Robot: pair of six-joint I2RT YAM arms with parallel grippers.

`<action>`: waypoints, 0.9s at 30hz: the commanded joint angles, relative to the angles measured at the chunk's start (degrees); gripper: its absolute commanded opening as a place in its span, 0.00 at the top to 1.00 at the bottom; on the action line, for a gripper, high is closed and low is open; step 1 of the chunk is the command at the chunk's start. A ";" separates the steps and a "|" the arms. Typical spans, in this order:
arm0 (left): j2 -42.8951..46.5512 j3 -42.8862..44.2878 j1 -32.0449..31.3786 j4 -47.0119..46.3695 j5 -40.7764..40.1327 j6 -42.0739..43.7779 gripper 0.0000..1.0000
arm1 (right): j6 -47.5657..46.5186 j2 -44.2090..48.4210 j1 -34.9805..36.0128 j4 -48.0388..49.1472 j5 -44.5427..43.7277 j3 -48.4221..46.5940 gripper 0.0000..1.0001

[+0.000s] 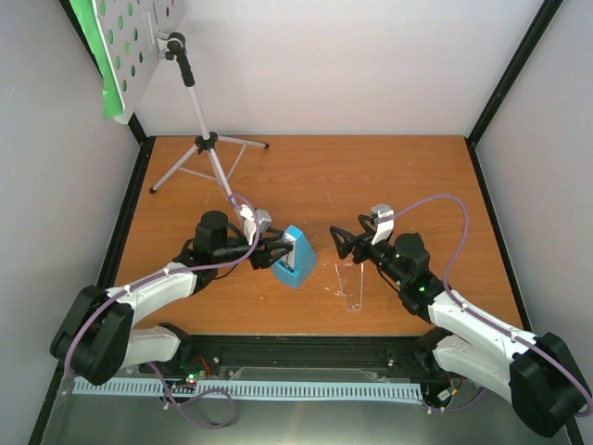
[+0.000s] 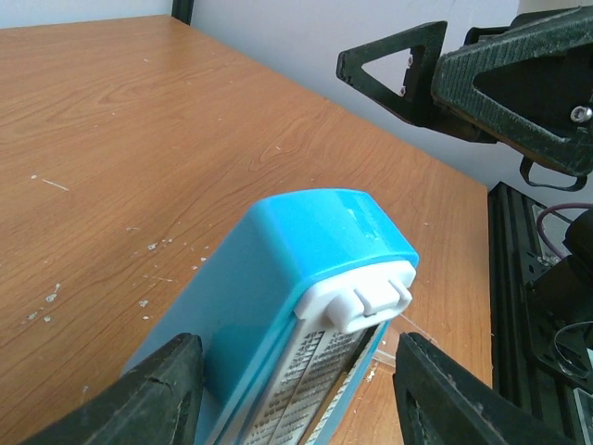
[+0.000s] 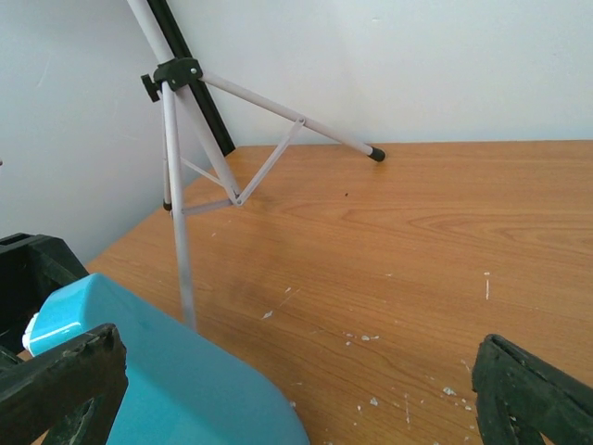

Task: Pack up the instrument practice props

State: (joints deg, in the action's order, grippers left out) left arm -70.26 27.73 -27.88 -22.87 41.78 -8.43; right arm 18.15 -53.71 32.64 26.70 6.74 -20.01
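- Bench (image 1: 371, 176) work looks barely begun to us; the metronome is already picked up.
- Stand (image 1: 199, 120) is upright at the far left corner. Only the top view shows its tray (image 1: 157, 56) and a green page (image 1: 93, 37); the right wrist view shows just the legs (image 3: 181, 232).
- Right gripper (image 1: 341, 243) hangs spread and empty, just right of the metronome.
- Left gripper (image 1: 275, 252) straddles the metronome, jaws clamped. We have already lifted it.
- Metronome is held above mid-bench, toward the near edge; its white tab (image 2: 366, 301) shows most clearly from the left wrist.
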 commanded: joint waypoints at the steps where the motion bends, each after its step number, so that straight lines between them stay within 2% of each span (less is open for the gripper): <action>1: -0.50 1.03 -0.94 -2.21 -0.13 0.54 0.43 | 0.48 0.25 -0.30 1.78 -0.27 1.02 0.00; 27: -0.40 -0.14 -1.13 -3.14 -0.48 -0.60 0.54 | 0.57 0.70 -0.30 1.96 -1.87 1.73 0.00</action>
State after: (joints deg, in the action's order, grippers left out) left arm -70.78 27.68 -28.14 -23.62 40.38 -8.60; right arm 18.44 -53.71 32.64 26.85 5.93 -18.85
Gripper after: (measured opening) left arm 0.462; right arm 0.998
